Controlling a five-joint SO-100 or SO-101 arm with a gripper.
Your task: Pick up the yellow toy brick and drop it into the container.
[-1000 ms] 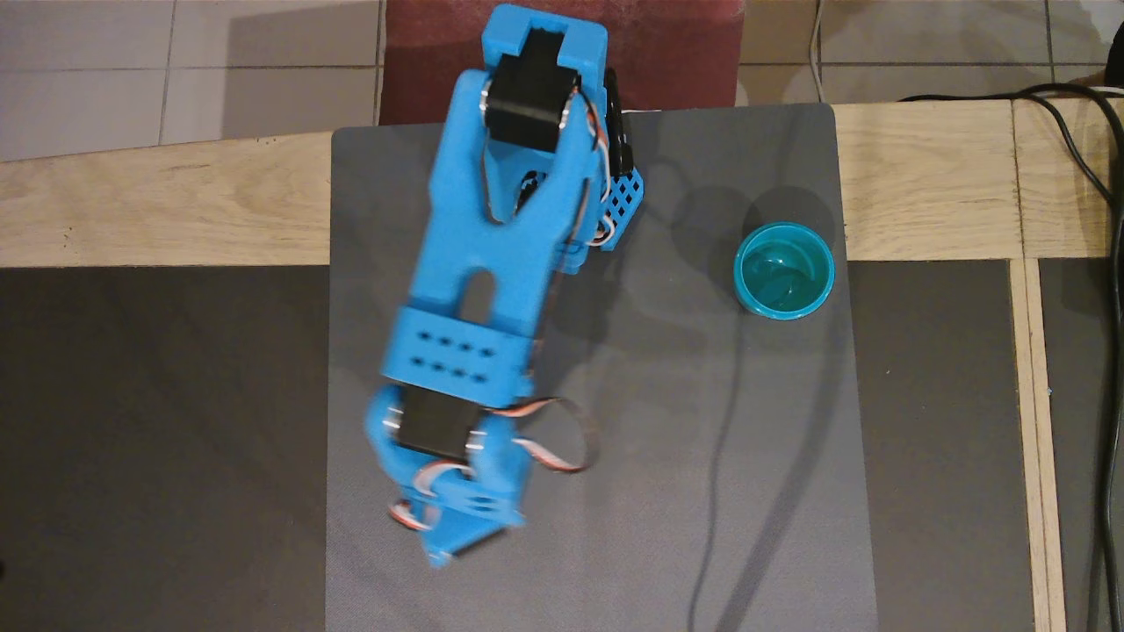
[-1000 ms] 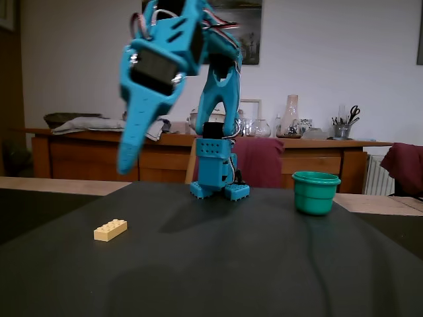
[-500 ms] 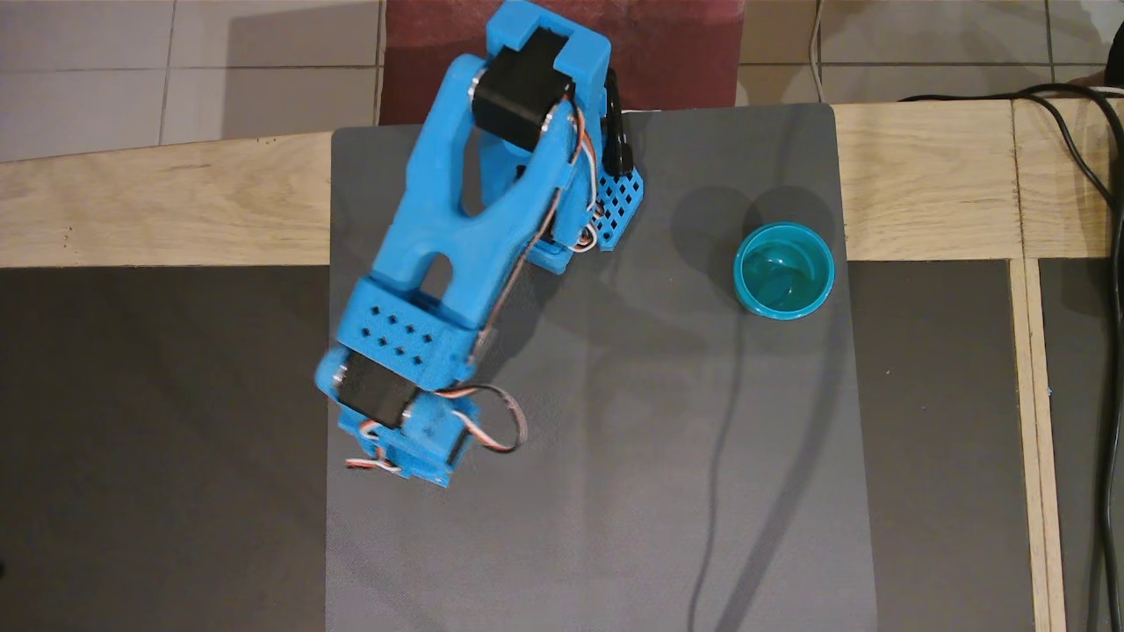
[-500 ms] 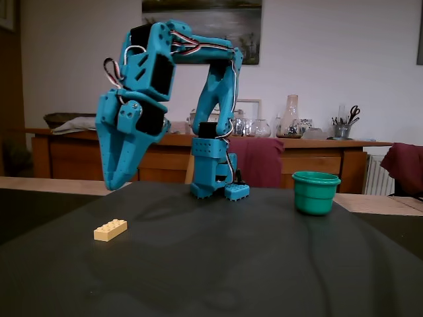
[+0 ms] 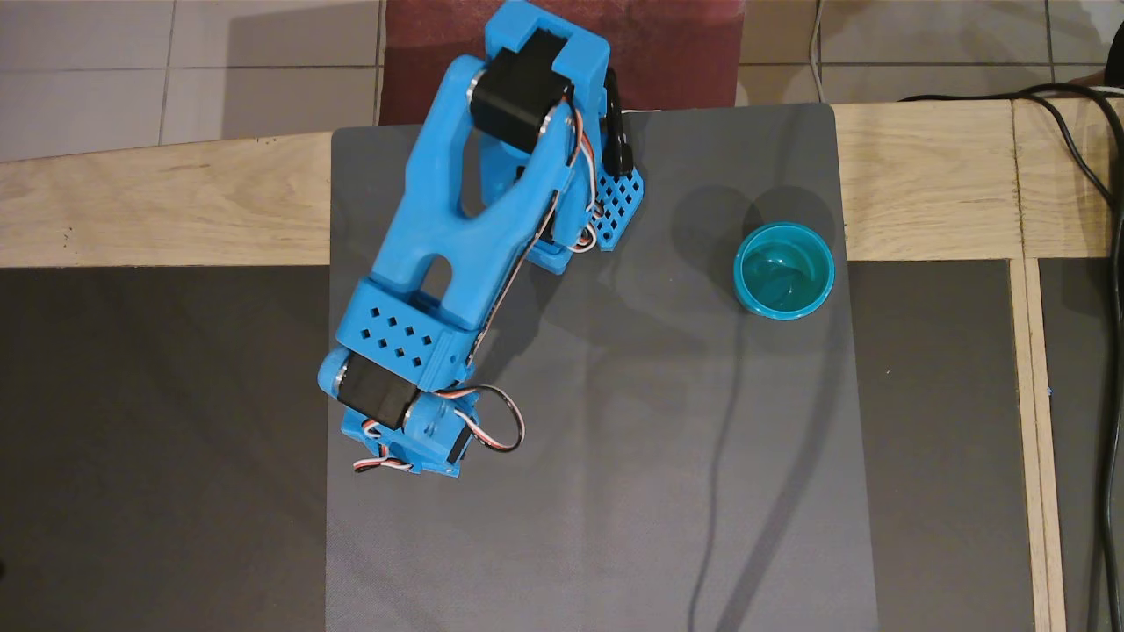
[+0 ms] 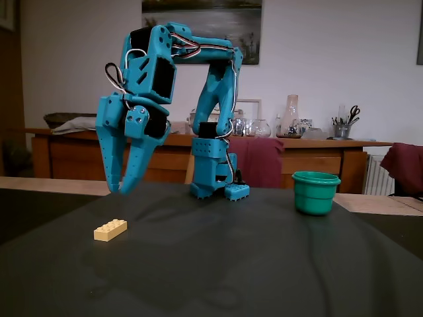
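My gripper (image 6: pixel 119 190) hangs jaws barely apart above yellow toy brick (image 6: pixel 110 229), which lies near mat's left edge in fixed view, hidden under arm overhead. Container (image 5: pixel 783 269) sits by opposite edge. Risk: off-centre descent, fingertip nudges brick aside, jaws shut empty.

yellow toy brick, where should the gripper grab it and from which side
Probably across its two long side faces, coming straight down from above. The small pale-yellow studded plastic brick lies flat, studs up, on the grey mat, nothing crowding it; the blue two-finger gripper hangs barely open above it, pointing down.
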